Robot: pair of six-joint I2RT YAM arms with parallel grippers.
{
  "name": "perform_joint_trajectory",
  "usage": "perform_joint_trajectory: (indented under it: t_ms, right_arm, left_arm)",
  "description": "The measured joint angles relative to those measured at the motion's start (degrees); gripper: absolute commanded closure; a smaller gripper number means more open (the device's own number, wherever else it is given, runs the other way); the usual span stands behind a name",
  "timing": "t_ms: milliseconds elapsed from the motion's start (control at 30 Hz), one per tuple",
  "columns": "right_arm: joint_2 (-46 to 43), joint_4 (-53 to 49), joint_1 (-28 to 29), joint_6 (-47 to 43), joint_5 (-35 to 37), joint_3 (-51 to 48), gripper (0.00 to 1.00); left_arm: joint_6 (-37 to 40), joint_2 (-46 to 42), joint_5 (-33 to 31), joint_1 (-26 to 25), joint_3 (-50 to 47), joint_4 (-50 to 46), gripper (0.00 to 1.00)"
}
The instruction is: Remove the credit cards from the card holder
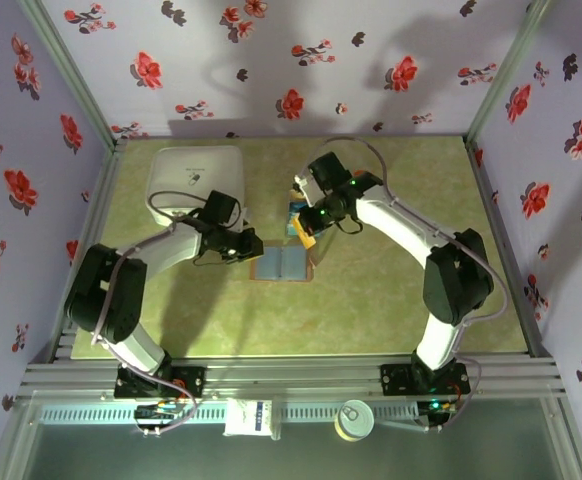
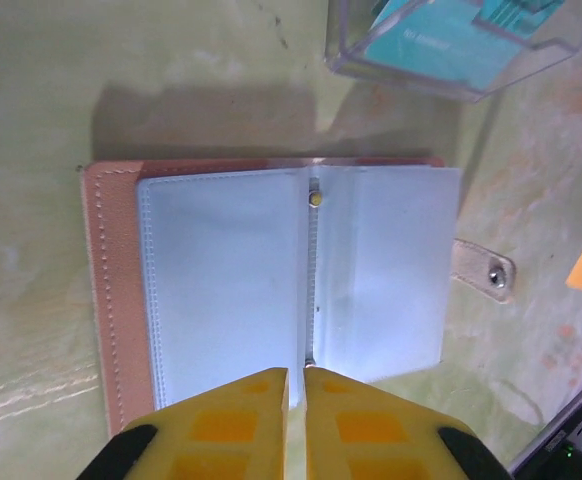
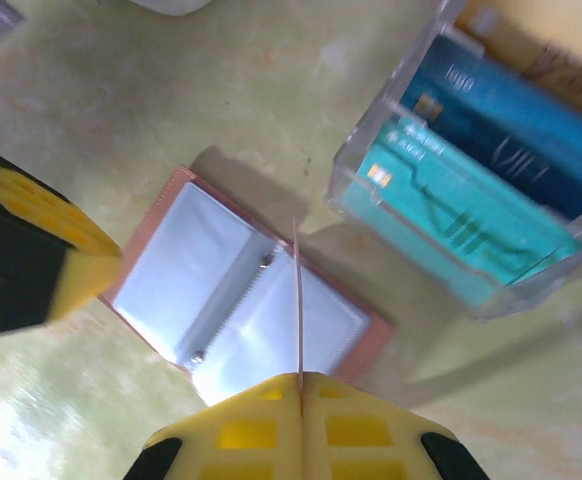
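1. Card holder (image 2: 221, 290) lies wide open and flat, near the middle of the table (image 1: 391, 310), a touch left of centre.
2. Its outer cover is tan-brown and leather-like, with a line of stitching down the left border. The corners are rounded.
3. Inside are glossy blue-grey plastic sleeves, two panels meeting at a centre spine, with a small brass-coloured stud (image 2: 315, 198) at the top of the seam. The facing sleeves look bare.
4. A short closure tab (image 2: 486, 272) with a metal snap sticks out from the right edge and lies on the table.
5. Left gripper (image 2: 296, 395) is above the holder's left edge, its yellow pads almost together with a hairline slit between them. They do not pinch a sleeve.
6. Right gripper (image 3: 301, 385) is clamped on a thin card (image 3: 298, 290), seen edge-on as a fine pale line standing up above the open wallet.
7. Clear tray (image 3: 343, 185) of hard transparent plastic with straight walls stands just beyond the holder, toward the far edge.
8. The credit cards (image 3: 461, 210) lean inside it, one teal and one deeper blue, smooth with printed lettering.
9. A white container (image 1: 196, 170), square with rounded corners, sits at the far-left corner.
10. The table surface is a mottled yellow-green mat.
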Motion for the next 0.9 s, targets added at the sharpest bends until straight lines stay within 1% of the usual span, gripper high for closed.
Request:
perform_joint_trajectory:
  t_ms: [167,233,333,467,567,733,900]
  right_arm:
    - [0.4,-4.2,-0.9,-18.1,4.0,5.2,1.0]
    - [1.4,-5.3,-1.0,-23.8,5.9,7.2,1.0]
    - [5.3,-8.3,-1.3,-31.7,8.4,12.7,1.0]
    - [12.0,-13.2,-1.7,-39.6,10.0,21.4,1.0]
    - [16.6,-16.5,-2.3,-43.7,10.6,27.3,1.0]
    - [23.8,-20.1,-3.5,-47.5,10.5,36.4,1.0]
    - [27.3,-21.1,-4.1,-49.2,10.5,41.7,1.0]
  left_arm:
    - [0.0,-4.4,-1.3,1.6,-2.9,-0.7,0.88]
    - [0.0,-6.1,-1.9,2.1,-4.5,-1.2,0.88]
    - [0.0,-8.9,-2.6,2.7,-6.5,-1.9,0.88]
    - [0.0,-11.5,-3.5,4.0,-8.2,-2.8,0.88]
    - [0.0,-12.2,-4.0,4.9,-8.3,-3.1,0.88]
    - [0.0,-12.3,-4.5,5.5,-8.3,-3.7,0.89]
    - [0.1,-11.9,-5.0,6.1,-8.3,-4.1,0.89]
